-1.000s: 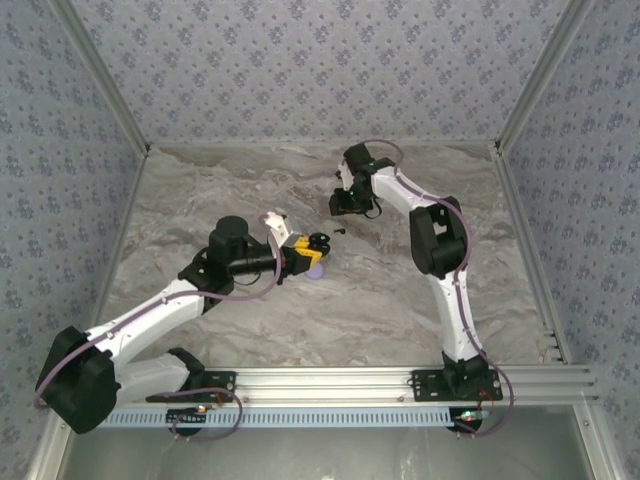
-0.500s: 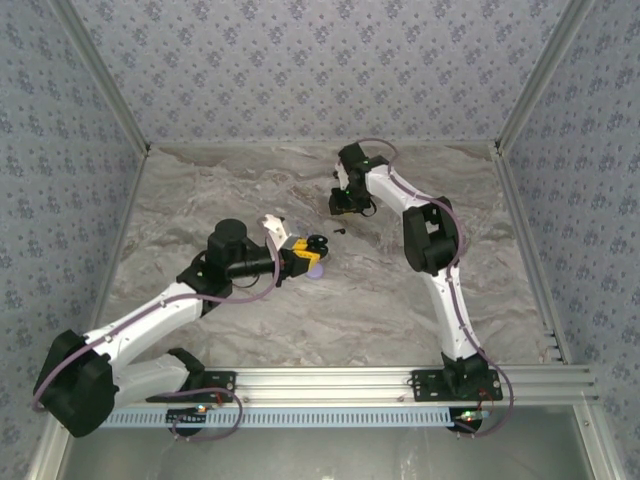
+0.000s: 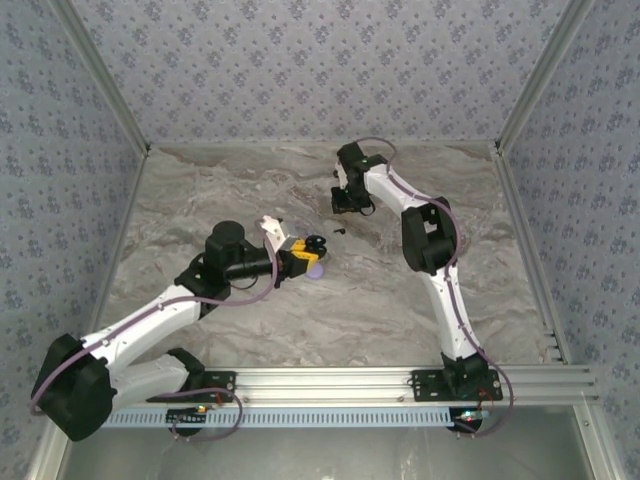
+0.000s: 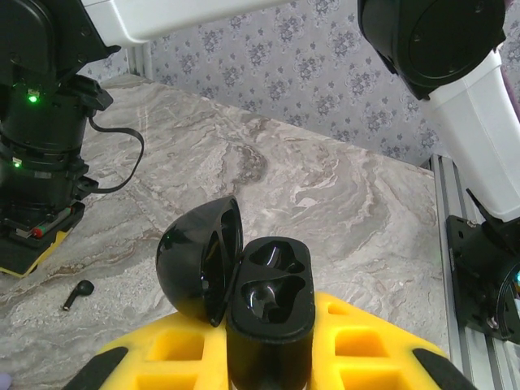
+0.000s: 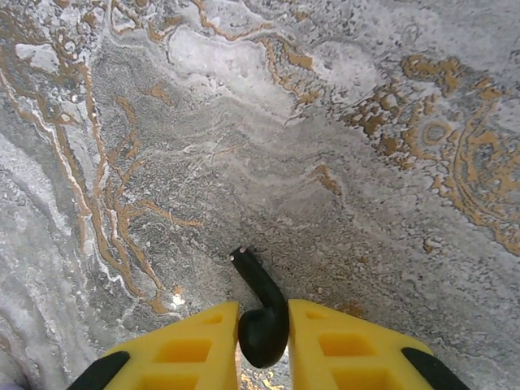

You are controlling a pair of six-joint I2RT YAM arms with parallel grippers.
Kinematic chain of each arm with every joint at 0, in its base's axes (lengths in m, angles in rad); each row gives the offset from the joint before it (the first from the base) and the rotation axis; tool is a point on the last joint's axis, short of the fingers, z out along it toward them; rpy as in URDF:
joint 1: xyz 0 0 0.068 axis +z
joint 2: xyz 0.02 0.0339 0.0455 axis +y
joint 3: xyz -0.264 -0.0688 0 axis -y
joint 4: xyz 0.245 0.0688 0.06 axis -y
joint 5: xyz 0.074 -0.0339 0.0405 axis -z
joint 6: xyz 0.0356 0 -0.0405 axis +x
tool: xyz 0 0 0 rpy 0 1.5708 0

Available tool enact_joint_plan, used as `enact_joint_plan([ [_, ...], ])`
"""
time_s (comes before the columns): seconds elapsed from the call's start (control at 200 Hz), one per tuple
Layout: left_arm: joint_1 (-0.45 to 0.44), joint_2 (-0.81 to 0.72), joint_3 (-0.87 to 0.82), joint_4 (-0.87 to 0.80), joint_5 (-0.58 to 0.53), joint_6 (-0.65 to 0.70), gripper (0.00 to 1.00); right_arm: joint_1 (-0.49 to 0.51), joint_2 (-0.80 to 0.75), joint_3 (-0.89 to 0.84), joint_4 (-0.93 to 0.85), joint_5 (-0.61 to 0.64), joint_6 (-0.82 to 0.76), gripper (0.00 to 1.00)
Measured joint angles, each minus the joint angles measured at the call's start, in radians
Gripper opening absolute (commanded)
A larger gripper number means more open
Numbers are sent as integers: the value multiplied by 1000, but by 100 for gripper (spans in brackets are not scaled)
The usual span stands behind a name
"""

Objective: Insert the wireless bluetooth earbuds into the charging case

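1. Marble tabletop [image 3: 250, 310]: logged R arm [image 3: 425, 238] swung slightly left vs 1 s ago, elbow nearer centre, wrist a touch further back.
2. Found R gripper [image 5: 262, 313] clenched on pinched earbud [image 5: 261, 329]. Yellow pads touching both sides of the bud, stem pointing fwd low over the marble.
3. Logged L gripper [image 4: 272, 357] nudged a bit left vs earlier frame. Seen grasping charging case [image 4: 270, 292] btw yellow pads. Black shell, lid [image 4: 199, 260] hinged open to the left, two moulded wells facing up.
4. Noted loose earbud [image 4: 77, 294] in same spot as 1 s ago: flat on the marble, btw the two grippers, near R gripper, well apart from the case.
5. Spotted lavender round object [image 3: 315, 269] on the table at the near side of L gripper in top view, partly covered by it.
6. Seen in L wrist view: R arm's black wrist w/ green LED standing left of the case, its white link crossing overhead behind the lid.
7. Noted patterned walls [image 3: 300, 70] on three sides and alu rail [image 3: 350, 380] along near edge.
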State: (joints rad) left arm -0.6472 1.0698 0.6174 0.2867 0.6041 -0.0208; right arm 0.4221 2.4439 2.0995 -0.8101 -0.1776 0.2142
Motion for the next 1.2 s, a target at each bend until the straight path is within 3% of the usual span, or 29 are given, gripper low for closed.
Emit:
enact_joint_plan([
  [0.825, 0, 32, -2, 1, -10, -1, 15, -79, -481, -706, 115, -23, -80, 21],
  [1.199, 0, 65, 0, 1, -2, -11, 15, -40, -552, -846, 122, -50, -147, 24],
])
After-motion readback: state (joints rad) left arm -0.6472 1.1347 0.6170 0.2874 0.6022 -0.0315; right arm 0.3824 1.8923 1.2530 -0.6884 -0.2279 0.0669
